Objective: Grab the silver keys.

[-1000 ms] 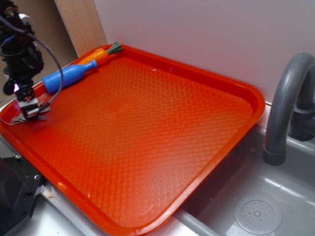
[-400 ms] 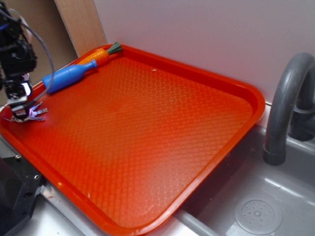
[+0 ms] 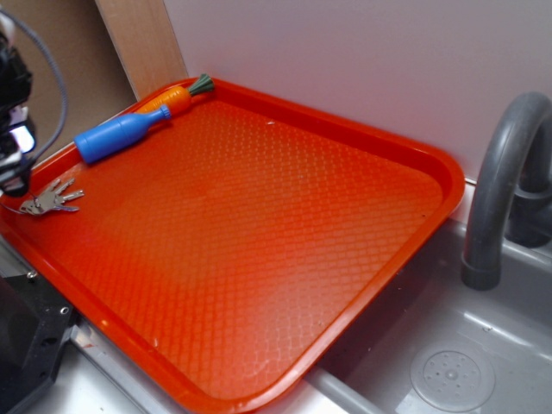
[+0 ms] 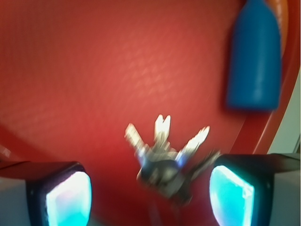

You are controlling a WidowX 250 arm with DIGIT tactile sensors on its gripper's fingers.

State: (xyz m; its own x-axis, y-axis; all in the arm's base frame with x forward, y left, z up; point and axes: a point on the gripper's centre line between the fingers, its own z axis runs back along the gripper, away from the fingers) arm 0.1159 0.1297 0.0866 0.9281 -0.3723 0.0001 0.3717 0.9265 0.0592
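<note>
The silver keys (image 3: 52, 201) lie fanned out on the orange tray (image 3: 259, 259), close to its left rim. My gripper (image 3: 10, 177) is at the left edge of the exterior view, just left of the keys and mostly cut off. In the wrist view, which is blurred, the keys (image 4: 162, 157) sit on the tray floor between my two glowing pads (image 4: 68, 200), nearer the right one. My gripper (image 4: 150, 197) is open with the jaws wide apart, and nothing is clamped.
A blue bottle (image 3: 121, 134) lies just behind the keys, with a toy carrot (image 3: 177, 97) at its far end in the tray's back corner. The bottle (image 4: 254, 61) shows at the wrist view's upper right. A grey faucet (image 3: 500, 190) and sink (image 3: 453, 375) are to the right.
My gripper has lifted and drawn back to the left, off the keys. The keys have shifted slightly and now lie uncovered on the tray.
</note>
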